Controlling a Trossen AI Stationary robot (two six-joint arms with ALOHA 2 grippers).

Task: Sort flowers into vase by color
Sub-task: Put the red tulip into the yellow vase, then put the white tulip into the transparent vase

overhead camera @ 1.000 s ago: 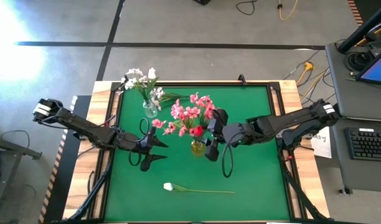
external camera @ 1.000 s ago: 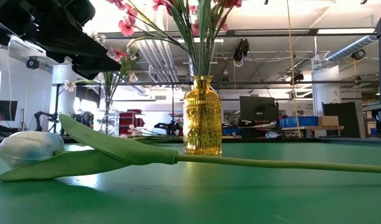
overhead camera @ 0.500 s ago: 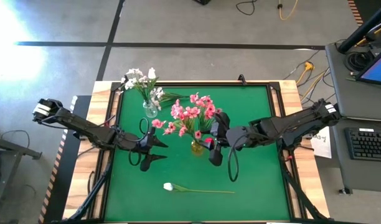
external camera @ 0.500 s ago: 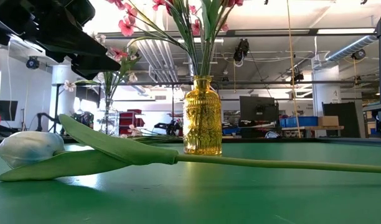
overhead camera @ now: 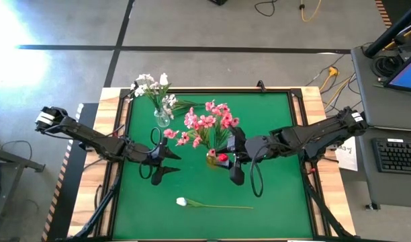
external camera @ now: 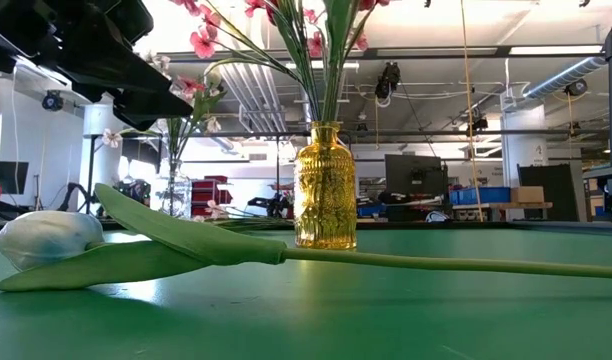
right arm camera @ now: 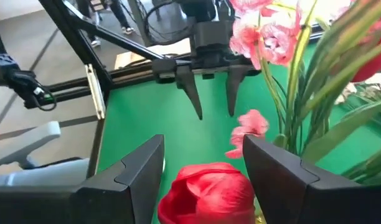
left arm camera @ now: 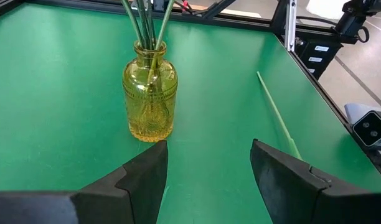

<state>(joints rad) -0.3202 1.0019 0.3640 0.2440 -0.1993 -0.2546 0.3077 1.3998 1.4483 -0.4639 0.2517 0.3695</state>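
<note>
Yellow vase (overhead camera: 211,160): an embossed amber glass bottle near the worktop's centre, upright, holding pink blossom sprays (overhead camera: 205,123) on green stems plus a red tulip (overhead camera: 222,157) whose head sits low at the vase's 3 o'clock side.
Clear vase (overhead camera: 162,120): a small glass vase at about 10 o'clock from the yellow one, well apart from it, holding white blossom sprays (overhead camera: 150,86) that lean toward the worktop's far-left corner.
White tulip (overhead camera: 182,201): lying flat on the green worktop (overhead camera: 272,128) at 6 o'clock from the yellow vase, closed white head pointing to 9 o'clock, long green stem and a leaf running toward 3 o'clock; nothing touches it.
Right gripper (right arm camera: 206,171): just beside the yellow vase at its 3 o'clock; fingers spread apart, with the red tulip's head between them, no contact visible.
Left gripper (overhead camera: 166,161): above the worktop at 9 o'clock from the yellow vase, near it, pointing at it; fingers spread wide, holding nothing.
</note>
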